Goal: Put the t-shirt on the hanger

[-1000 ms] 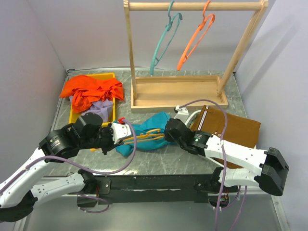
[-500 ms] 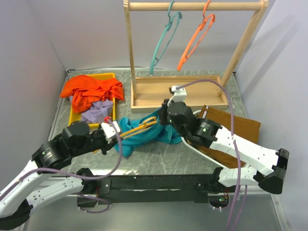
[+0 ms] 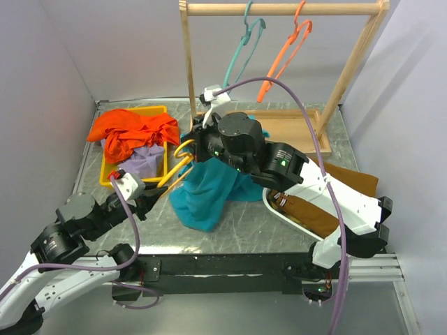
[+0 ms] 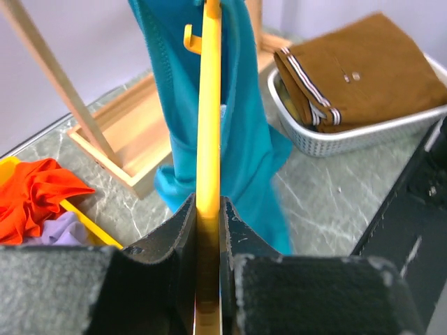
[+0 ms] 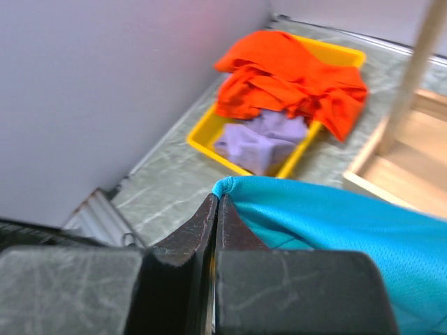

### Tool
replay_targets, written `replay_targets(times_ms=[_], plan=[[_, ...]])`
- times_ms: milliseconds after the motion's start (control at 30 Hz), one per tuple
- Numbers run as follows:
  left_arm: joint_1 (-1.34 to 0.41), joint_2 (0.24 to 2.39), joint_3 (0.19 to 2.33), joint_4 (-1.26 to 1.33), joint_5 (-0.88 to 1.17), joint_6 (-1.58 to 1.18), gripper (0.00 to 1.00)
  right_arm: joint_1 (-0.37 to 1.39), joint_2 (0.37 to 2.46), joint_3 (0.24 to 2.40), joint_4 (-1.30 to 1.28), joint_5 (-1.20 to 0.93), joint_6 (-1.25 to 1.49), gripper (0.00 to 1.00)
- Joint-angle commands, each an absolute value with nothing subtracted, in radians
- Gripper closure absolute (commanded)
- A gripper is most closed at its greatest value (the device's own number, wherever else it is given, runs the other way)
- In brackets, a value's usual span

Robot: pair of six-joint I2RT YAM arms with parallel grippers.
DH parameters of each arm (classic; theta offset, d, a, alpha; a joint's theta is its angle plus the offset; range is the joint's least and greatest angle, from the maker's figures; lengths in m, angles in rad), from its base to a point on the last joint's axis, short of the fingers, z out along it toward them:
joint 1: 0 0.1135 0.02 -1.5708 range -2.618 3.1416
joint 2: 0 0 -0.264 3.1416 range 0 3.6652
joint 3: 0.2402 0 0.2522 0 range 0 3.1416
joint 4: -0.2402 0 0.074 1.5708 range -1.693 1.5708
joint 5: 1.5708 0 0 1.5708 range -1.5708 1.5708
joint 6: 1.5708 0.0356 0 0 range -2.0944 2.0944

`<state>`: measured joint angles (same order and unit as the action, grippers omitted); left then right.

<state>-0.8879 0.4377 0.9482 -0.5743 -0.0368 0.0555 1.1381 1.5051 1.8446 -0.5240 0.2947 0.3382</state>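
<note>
The teal t-shirt (image 3: pixel 206 192) hangs in the air over the table's middle, draped round the yellow hanger (image 3: pixel 174 167). My left gripper (image 3: pixel 149 197) is shut on the hanger's lower end; the hanger slants up from it toward the rack. In the left wrist view the hanger (image 4: pixel 208 125) runs straight up from between the left gripper's (image 4: pixel 208 209) jaws, with the t-shirt (image 4: pixel 244 118) hanging about it. My right gripper (image 3: pixel 199 149) is raised and shut on an edge of the t-shirt (image 5: pixel 335 223), the cloth pinched at the right gripper's (image 5: pixel 218 199) tips.
A yellow tray (image 3: pixel 105 167) at the back left holds an orange-red garment (image 3: pixel 133 129) and a lavender one (image 3: pixel 143 160). A wooden rack (image 3: pixel 188 77) carries a teal hanger (image 3: pixel 241 56) and an orange hanger (image 3: pixel 283 59). A white basket (image 3: pixel 279 209) holds a brown garment (image 3: pixel 335 192).
My right arm has lifted the t-shirt off the table, up and toward the back left. My left gripper has risen a little with the hanger, which now slants upward.
</note>
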Motion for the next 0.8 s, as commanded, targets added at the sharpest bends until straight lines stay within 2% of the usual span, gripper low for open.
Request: replay_targets(times_ms=[0,100,300,400,600,700,767], plan=[[-0.893,0.394,0.919,-0.465,-0.138,-0.014,0.99,1.167,1.519,1.933,-0.56,0.224,0.331,1.0],[-0.893,0.361,0.893,-0.446,-0.123,-0.055,0.99,1.14,1.493,1.911,-0.554,0.255,0.347,1.0],[-0.893,0.337,0.821,-0.345,-0.183,-0.155,0.99,1.092,1.43,1.778,-0.469,0.086,0.393,0.99],[-0.893,0.345,0.781,-0.296,-0.175,-0.19,0.99,1.103,1.42,1.799,-0.492,0.032,0.368,1.0],[-0.893,0.289,0.743,-0.247,-0.181,-0.245,0.99,1.195,1.417,1.841,-0.525,0.064,0.37,1.0],[-0.893,0.272,0.742,-0.267,-0.134,-0.242,0.99,1.213,1.419,1.786,-0.517,0.116,0.387,0.95],[-0.894,0.275,0.738,-0.282,-0.121,-0.245,0.99,1.212,1.44,1.769,-0.541,0.192,0.382,0.86]])
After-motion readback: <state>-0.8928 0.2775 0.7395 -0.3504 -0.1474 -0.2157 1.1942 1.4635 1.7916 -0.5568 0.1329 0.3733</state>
